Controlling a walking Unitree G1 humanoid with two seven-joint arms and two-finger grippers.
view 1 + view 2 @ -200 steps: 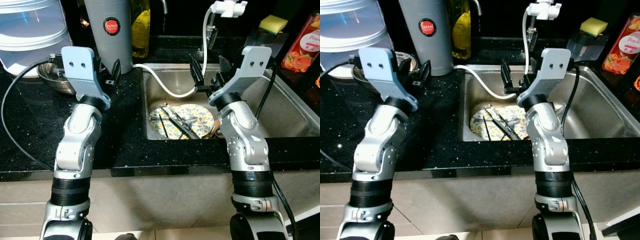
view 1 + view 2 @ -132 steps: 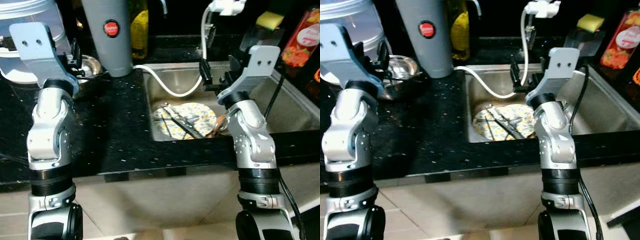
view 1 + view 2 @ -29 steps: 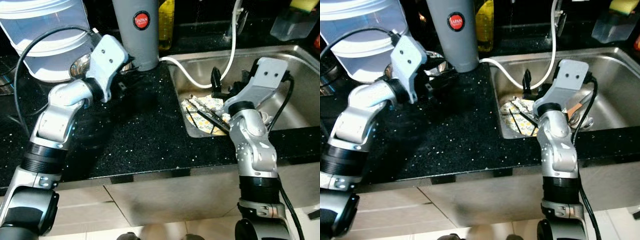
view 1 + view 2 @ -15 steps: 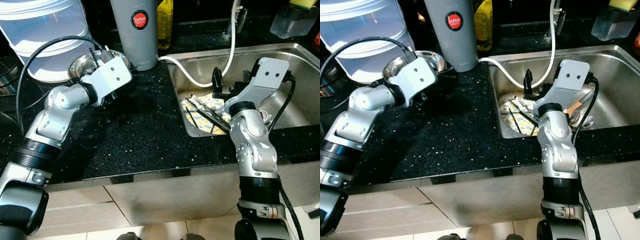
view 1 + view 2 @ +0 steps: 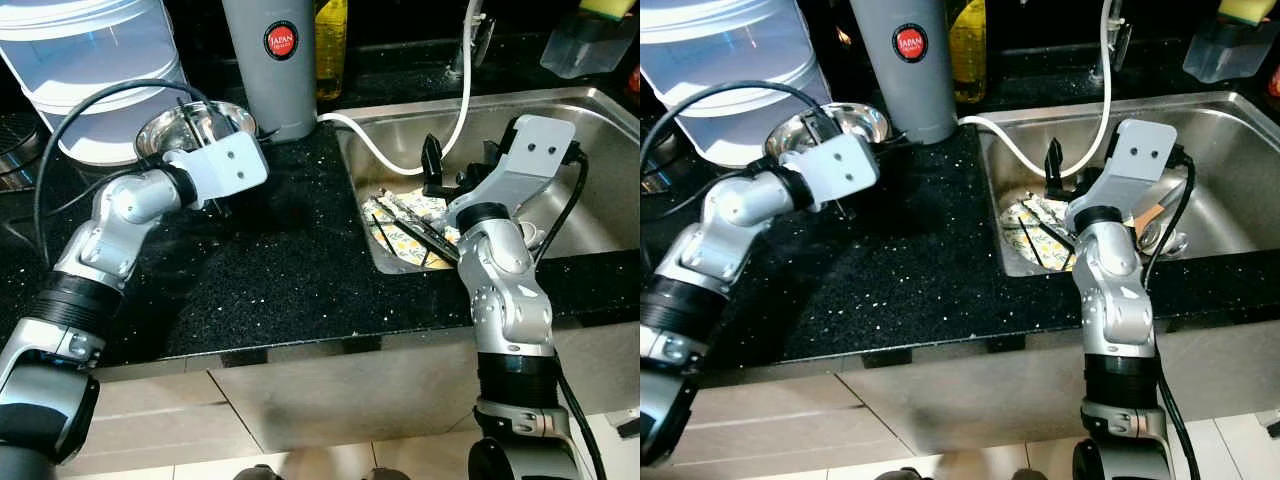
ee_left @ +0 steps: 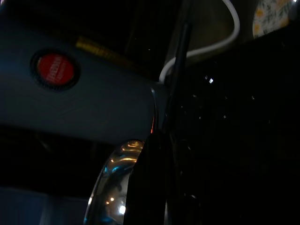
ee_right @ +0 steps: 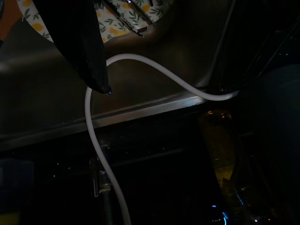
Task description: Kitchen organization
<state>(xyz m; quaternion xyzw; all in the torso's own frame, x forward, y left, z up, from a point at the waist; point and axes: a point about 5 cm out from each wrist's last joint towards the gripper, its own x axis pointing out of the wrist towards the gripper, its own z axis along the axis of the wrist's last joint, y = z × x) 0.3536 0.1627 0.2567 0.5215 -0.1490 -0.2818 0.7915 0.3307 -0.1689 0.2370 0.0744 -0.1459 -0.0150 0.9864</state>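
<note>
Left gripper (image 5: 215, 205) is low over the black table (image 5: 290, 270), right at the near rim of the steel bowl (image 5: 185, 125) that sits between the clear water container (image 5: 90, 60) and the grey flask (image 5: 270, 60). Its fingers hide under the wrist plate from the head views, and the dark wrist view shows one black finger (image 6: 150, 183) against the bowl's rim — can't tell if it's spread or pinching the bowl.

Right gripper (image 5: 455, 170) hangs over the sink (image 5: 560, 110) with fingers spread, holding nothing, just above the flowered plate (image 5: 410, 225) lying in the basin with dark chopsticks (image 5: 415, 220) across it. White hose (image 5: 385, 160) loops from the tap into the sink; soap box with sponge (image 5: 585, 40) at the back corner.

Progress looks early: the plate and chopsticks are in the sink, the bowl is on the table — nothing visibly put away. Likely step in hand is getting the dark utensils out of the bowl; the sink items are left.
</note>
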